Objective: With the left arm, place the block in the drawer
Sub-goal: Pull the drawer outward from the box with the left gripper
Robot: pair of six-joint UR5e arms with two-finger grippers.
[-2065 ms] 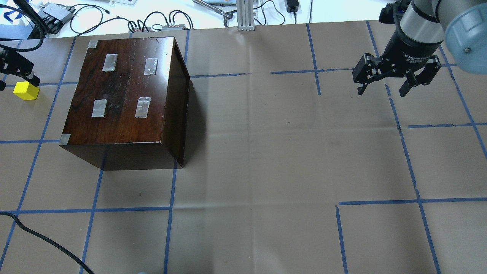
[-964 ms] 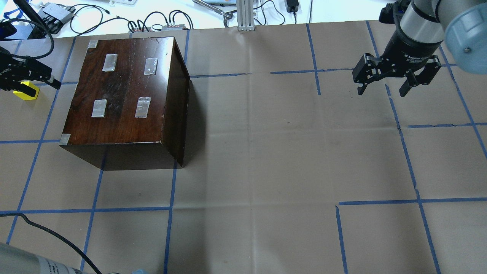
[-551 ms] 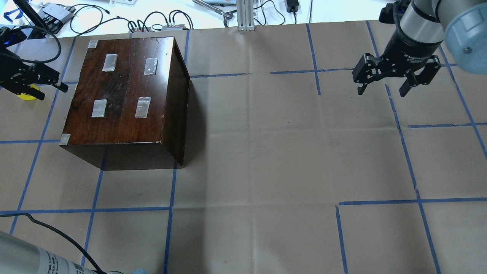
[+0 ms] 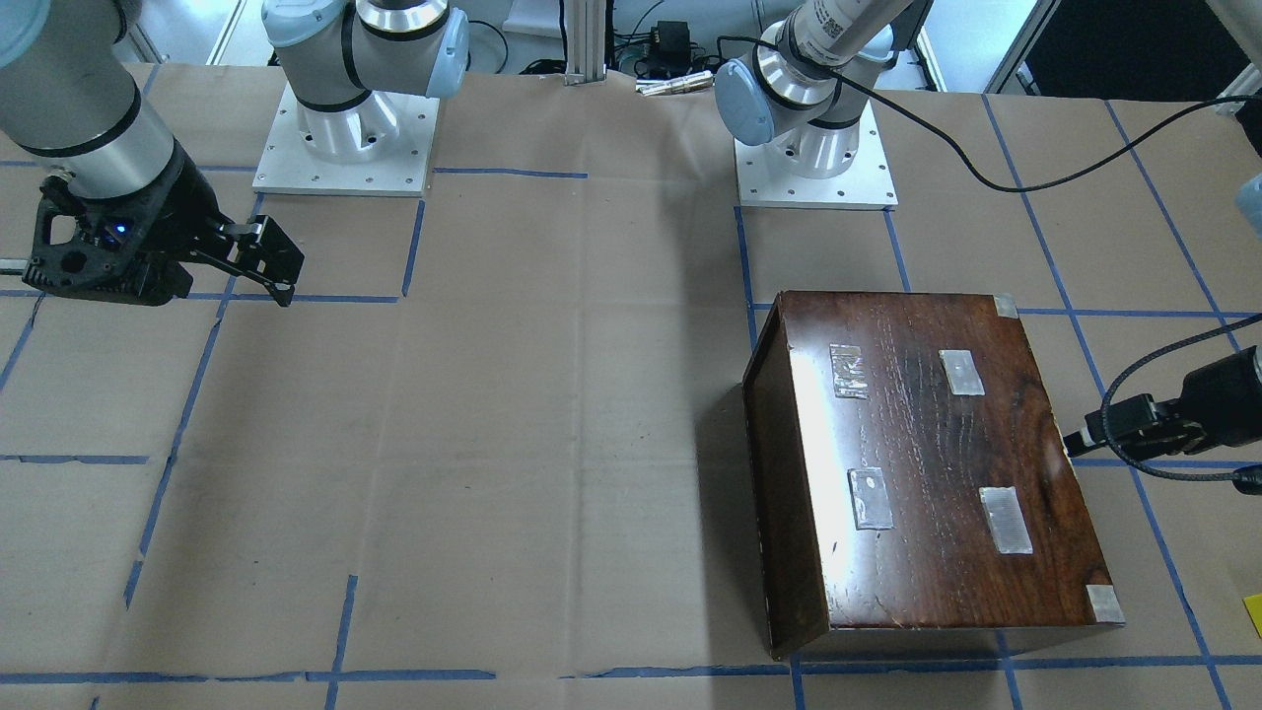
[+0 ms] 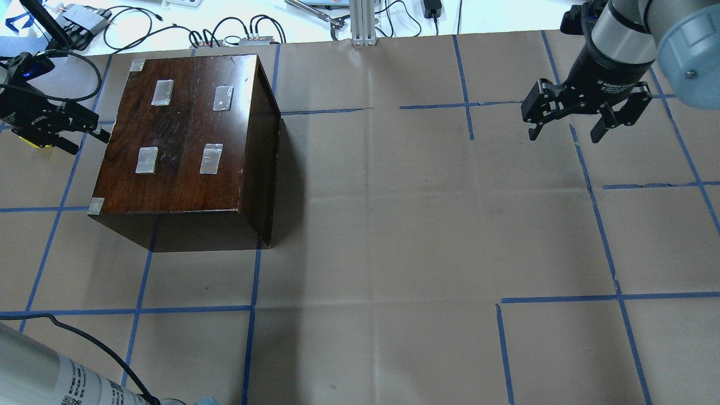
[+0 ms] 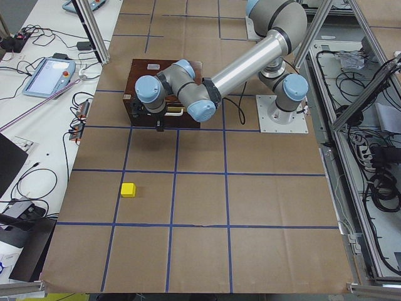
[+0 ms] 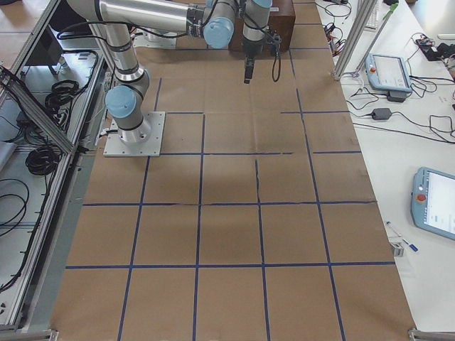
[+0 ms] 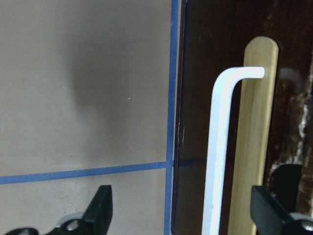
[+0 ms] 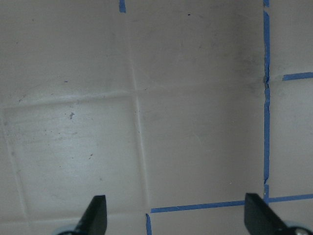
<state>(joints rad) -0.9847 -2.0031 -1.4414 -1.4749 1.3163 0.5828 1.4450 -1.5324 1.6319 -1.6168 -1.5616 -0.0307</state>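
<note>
The yellow block [image 6: 128,189] lies on the paper, well out from the dark cabinet [image 5: 180,135]; in the overhead view only a sliver of it [image 5: 34,144] shows under my left gripper. My left gripper [image 5: 84,140] is open and empty, right at the cabinet's drawer face. In the left wrist view its fingers [image 8: 100,208] straddle a white handle [image 8: 220,147] on the dark-wood drawer front [image 8: 254,122]. The drawer looks shut. My right gripper [image 5: 565,132] is open and empty, far off over bare paper; it also shows in the right wrist view [image 9: 176,215].
Brown paper with blue tape lines [image 5: 467,105] covers the table. Cables and gear [image 5: 236,34] lie beyond the far edge. The left arm's black cable [image 4: 986,177] hangs over the table near the cabinet. The arm bases [image 4: 345,138] stand at the robot's side.
My left gripper has moved down at the cabinet's drawer face, now hiding most of the block in the overhead view. The right arm has not moved.
</note>
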